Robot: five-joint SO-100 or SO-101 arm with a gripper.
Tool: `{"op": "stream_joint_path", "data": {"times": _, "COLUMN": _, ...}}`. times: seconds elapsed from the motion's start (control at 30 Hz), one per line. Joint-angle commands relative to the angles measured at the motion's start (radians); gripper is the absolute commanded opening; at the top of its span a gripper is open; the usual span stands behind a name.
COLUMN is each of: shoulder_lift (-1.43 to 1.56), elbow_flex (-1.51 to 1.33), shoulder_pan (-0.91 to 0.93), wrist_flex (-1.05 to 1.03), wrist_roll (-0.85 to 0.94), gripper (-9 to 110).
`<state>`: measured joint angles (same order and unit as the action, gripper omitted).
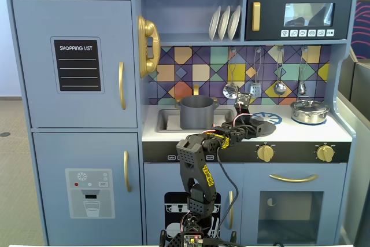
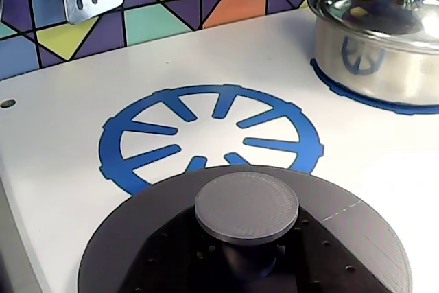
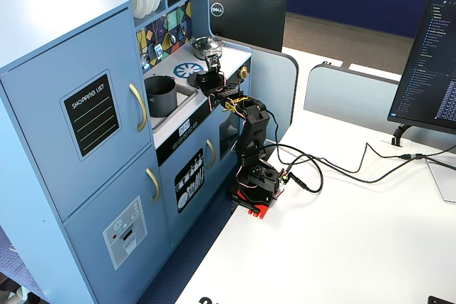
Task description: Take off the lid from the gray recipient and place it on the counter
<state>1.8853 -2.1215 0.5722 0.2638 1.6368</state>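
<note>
Lid is off the open pot, low over the desk beside the burner print. Hand apparently closed on its knob; release remains.

One gray pot stands in the sink recess, and one dark gray lid is held just above the counter. One steel pot carries one shiny lid. Two blue burner prints show in the wrist view. Three white plates stand on the shelf. Four utensils hang on the backsplash. Two gold knobs sit on the front. One robot arm is present.
</note>
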Motion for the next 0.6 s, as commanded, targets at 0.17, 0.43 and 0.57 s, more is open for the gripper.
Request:
{"op": "stream_joint_path", "data": {"times": 0.17, "shoulder_lift": 0.026, "elbow_flex": -0.02, "shoulder_pan": 0.021, "wrist_flex": 0.066, "wrist_roll": -0.014, "gripper": 20}}
{"op": "stream_joint_path", "data": {"times": 0.43, "shoulder_lift": 0.043, "elbow_flex": -0.034, "shoulder_pan": 0.055, "wrist_flex": 0.064, "wrist_roll": -0.014, "gripper": 31}}
{"op": "stream_joint_path", "data": {"times": 0.57, "shoulder_lift": 0.048, "elbow_flex": -0.018, "shoulder_pan": 0.063, "wrist_flex": 0.067, "wrist_roll": -0.023, "gripper": 30}}
